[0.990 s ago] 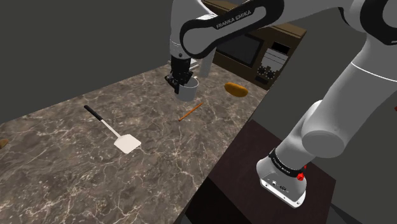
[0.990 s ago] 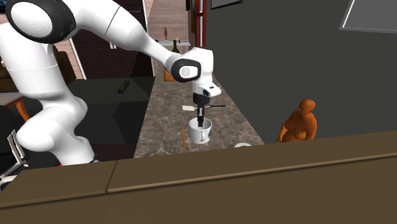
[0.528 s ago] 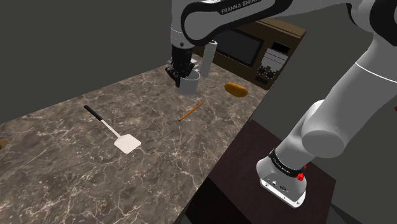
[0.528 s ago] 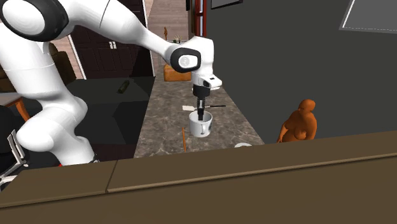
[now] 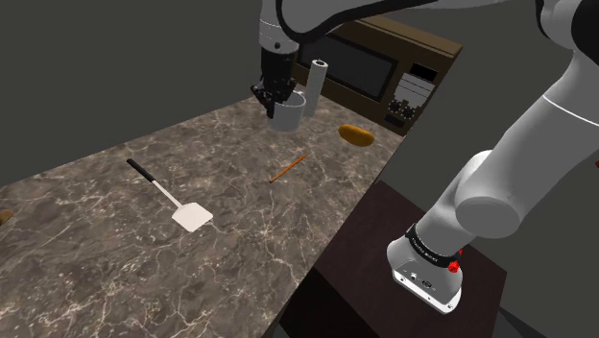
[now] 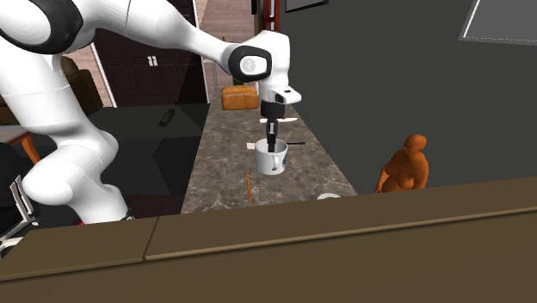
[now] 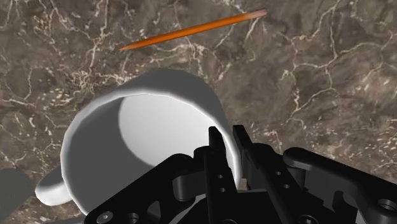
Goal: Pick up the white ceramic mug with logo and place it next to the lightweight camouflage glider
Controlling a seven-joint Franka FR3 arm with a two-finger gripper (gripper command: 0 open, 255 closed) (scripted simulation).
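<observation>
Dark veined stone is running across the room as a long counter (image 5: 240, 221), and the white arm (image 5: 538, 134) is reaching over its far end. A black-handled spatula (image 5: 168, 197) is lying flat on the counter, well apart from the work. The mug (image 5: 285, 113), white with part of a dark logo showing beside the handle, is hanging upright from the gripper (image 5: 276, 96) and seems to be riding clear of the counter. The two black fingers are pinching one side of the mug's wall at the rim, one inside and one outside, with the handle on the far side from them. Judging by its look, the mug is behaving as a stiff, smooth, breakable thing: this rim hold is working, though a glazed wall is likely slippery, so a gentle set-down is looking wise. An orange pencil (image 7: 191, 30) is lying on the stone below the mug.
</observation>
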